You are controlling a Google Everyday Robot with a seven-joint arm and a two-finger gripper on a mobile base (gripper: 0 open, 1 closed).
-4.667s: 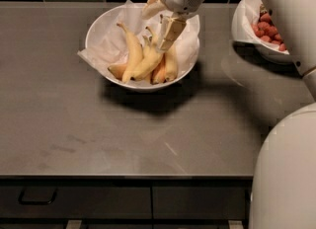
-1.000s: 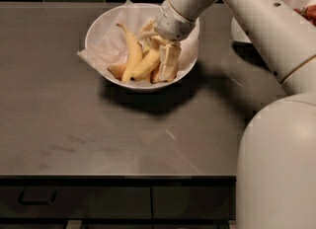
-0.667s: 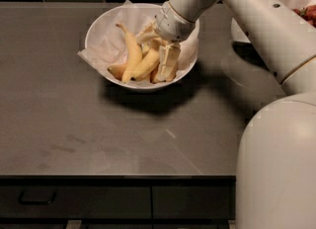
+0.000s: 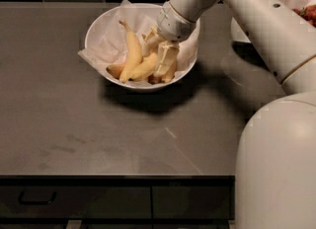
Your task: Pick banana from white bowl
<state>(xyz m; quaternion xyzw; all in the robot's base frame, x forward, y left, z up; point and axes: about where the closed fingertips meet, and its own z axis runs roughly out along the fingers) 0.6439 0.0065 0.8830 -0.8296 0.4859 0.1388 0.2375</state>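
Note:
The white bowl (image 4: 98, 30), lined with crumpled white paper, stands at the back middle of the grey counter. Several yellow bananas lie in it; the longest banana (image 4: 131, 51) lies on the left with its stem pointing up and back. An orange-tinted banana (image 4: 116, 70) shows at the lower left of the pile. My gripper (image 4: 163, 62) reaches down into the right half of the bowl, its cream fingers (image 4: 165, 60) among the bananas on the right.
A second white bowl with red strawberries (image 4: 308, 13) stands at the back right, partly behind my arm. My arm and white body (image 4: 276, 164) fill the right side. A dark tiled wall runs behind the counter; a drawer handle (image 4: 34, 201) is below the front edge.
Since several seconds ago my gripper has come down into the right side of the bowl. Over the last second it has barely moved.

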